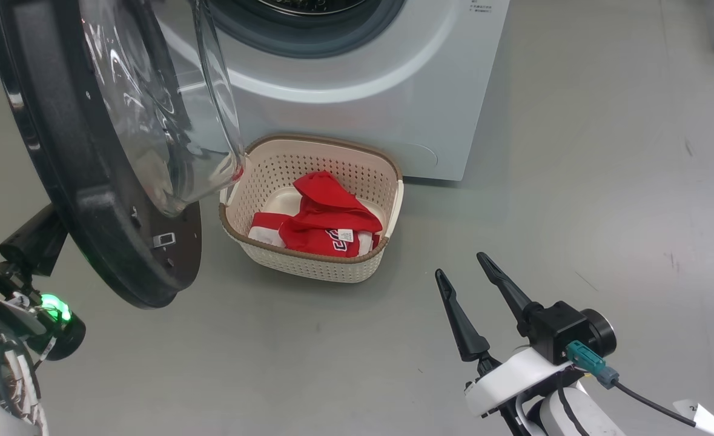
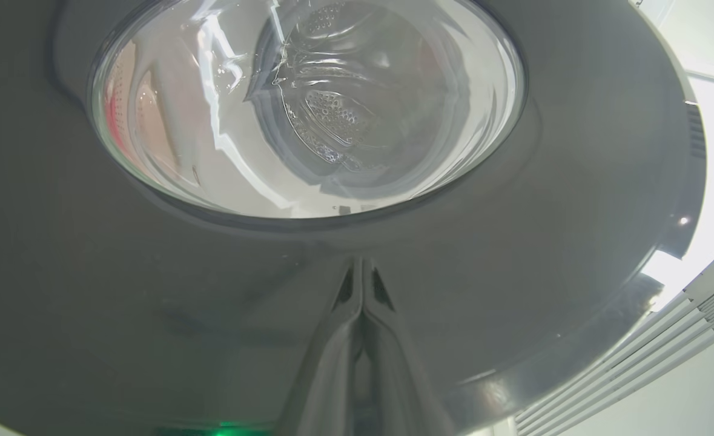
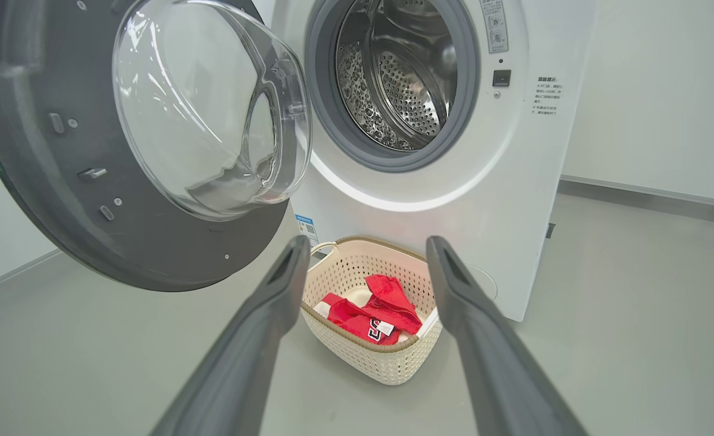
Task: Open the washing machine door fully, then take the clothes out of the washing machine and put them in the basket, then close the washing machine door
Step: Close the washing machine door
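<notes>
One washing machine (image 3: 453, 200), one door (image 3: 48, 200), one basket (image 3: 387, 363); two grippers: left gripper (image 2: 361, 266), right gripper (image 1: 461, 265); clothes (image 3: 393, 297) ahead, uncounted.

Bright, even overhead light; white glare streaks the washing machine door (image 3: 151, 145), soft shadow lies beside the basket (image 1: 308, 269), wrist views bow at the edges

At the head view's lower right, the right gripper (image 1: 459, 264) has 2 long, tapering black fingers (image 1: 461, 324) on a white shell (image 1: 508, 378). Beside them sits a black camera block (image 1: 559, 330) with a teal plug (image 1: 587, 358) and a black cable (image 1: 647, 399) bearing a white tag (image 1: 696, 418). At lower left, a green light (image 1: 55, 307) glows on black housing (image 1: 33, 242). In the left wrist view, the left gripper (image 2: 360, 269) has 2 smooth grey fingers.
</notes>
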